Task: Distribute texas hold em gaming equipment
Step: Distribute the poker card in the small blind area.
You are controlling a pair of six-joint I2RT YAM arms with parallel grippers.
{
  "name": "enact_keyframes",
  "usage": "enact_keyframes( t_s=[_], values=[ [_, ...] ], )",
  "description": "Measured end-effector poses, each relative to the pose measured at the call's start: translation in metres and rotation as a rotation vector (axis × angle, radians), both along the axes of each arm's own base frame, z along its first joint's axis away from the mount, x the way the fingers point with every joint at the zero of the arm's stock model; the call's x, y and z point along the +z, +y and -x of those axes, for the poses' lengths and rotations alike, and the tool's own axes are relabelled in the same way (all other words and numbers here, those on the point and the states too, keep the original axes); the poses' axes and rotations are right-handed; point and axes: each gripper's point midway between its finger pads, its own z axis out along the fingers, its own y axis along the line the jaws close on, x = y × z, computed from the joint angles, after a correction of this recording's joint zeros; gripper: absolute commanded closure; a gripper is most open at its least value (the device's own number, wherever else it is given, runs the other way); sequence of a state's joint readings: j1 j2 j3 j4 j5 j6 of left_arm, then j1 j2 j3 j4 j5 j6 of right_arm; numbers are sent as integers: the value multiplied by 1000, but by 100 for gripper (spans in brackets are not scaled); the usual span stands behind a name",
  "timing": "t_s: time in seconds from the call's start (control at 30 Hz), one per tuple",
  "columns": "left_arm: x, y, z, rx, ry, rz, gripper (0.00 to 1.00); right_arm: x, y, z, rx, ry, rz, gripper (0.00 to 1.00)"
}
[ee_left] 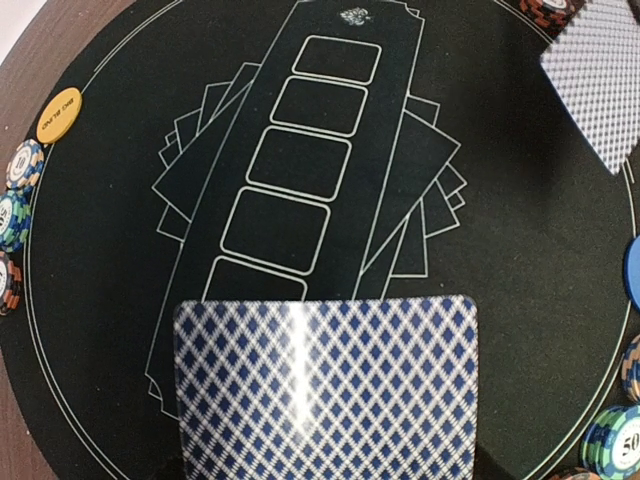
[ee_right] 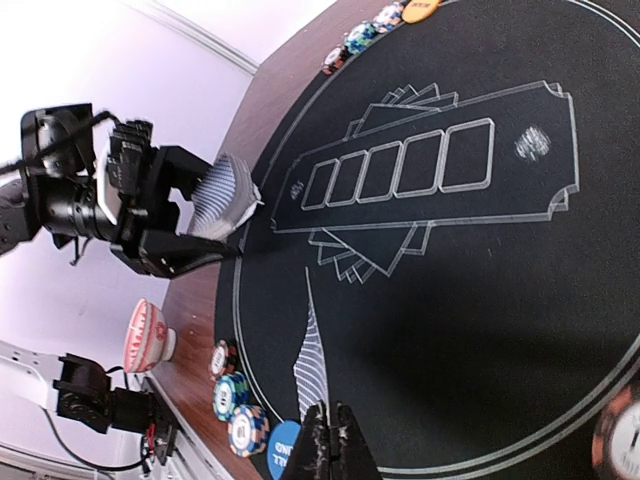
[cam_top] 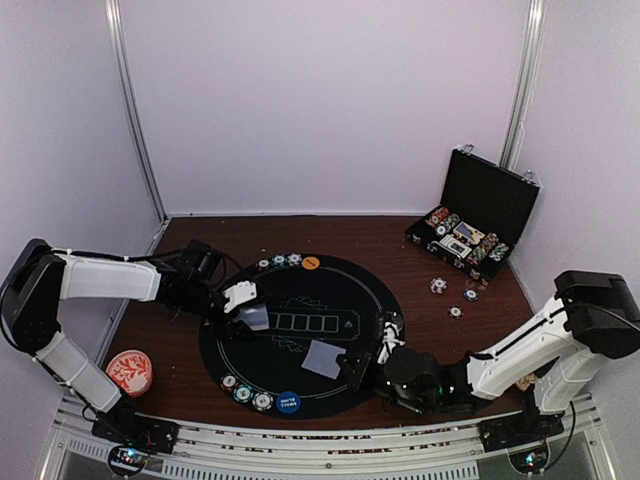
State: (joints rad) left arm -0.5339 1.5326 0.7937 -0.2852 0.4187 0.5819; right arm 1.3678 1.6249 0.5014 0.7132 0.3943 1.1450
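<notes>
lab booth: white panels (cam_top: pixel 330 100), aluminium rails (cam_top: pixel 300 442)

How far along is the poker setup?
Done: far chips with orange button, near chips with blue button. In hand: left gripper holds a card, right gripper another. Left, likely: dealing, plus loose chips by the case.

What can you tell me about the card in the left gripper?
The card shows a glossy blue-and-white diamond-lattice back with rounded corners. The left gripper pinches one edge, holding it back-up and slightly bowed above the left side of the black mat, beside the printed row of boxes. Whether it's one card or several is unclear.
</notes>
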Motion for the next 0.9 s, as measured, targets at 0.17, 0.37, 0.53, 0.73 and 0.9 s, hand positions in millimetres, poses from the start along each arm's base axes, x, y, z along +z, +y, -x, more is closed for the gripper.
enact_keyframes(
  t_s=[0.17, 0.37, 0.53, 0.73, 0.9],
  values=[
    [0, 1, -1, 8, 1, -2, 91, -18, -5, 23, -79, -26, 38, 100],
    [0, 2, -2, 12, -1, -4, 91, -24, -9, 30, -158, -28, 28, 100],
    [0, 3, -3, 16, -2, -7, 91, -34, -4, 38, -166, -13, 42, 100],
    [-1, 3, -3, 19, -1, -9, 91, -42, 0, 47, -155, 15, 39, 100],
    [-5, 4, -4, 24, 7, -16, 91, -46, 1, 54, -146, 30, 53, 93]
  ],
)
